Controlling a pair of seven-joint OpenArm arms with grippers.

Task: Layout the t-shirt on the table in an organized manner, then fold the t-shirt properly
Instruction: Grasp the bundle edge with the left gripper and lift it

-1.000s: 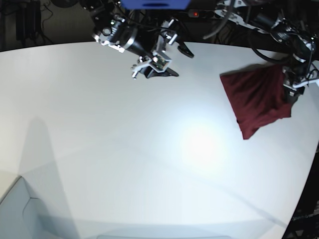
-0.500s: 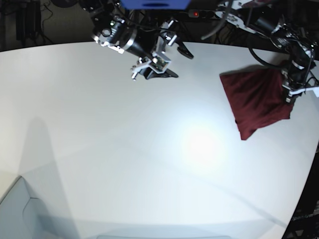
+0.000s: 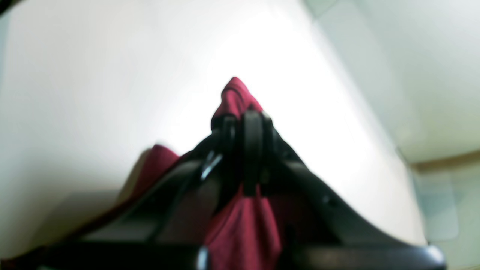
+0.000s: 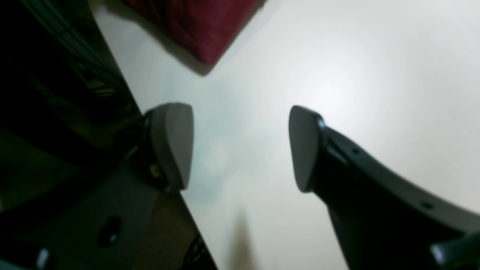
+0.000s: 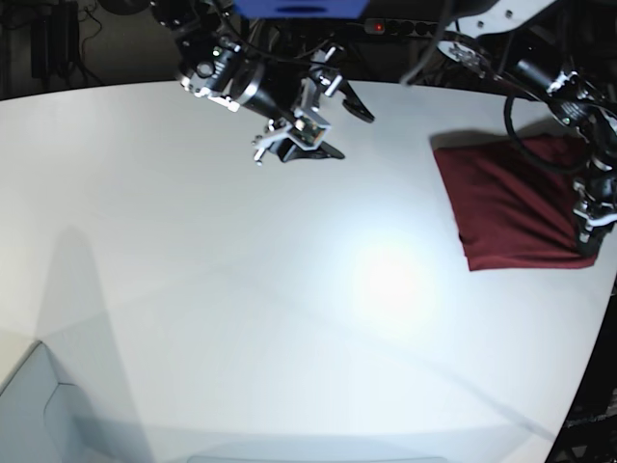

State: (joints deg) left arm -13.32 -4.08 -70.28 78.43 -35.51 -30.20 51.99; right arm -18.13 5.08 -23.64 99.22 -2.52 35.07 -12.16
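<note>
Shirt (image 5: 511, 207) bunched at bench (image 5: 241, 289) far edge, left-arm side. Left gripper (image 3: 243, 127) clamped on shirt fold. Right gripper (image 4: 240, 146) apart, holding nothing, well apart from cloth. Best practice: pull slow toward centre, low, then right gripper takes opposite corner.
</note>
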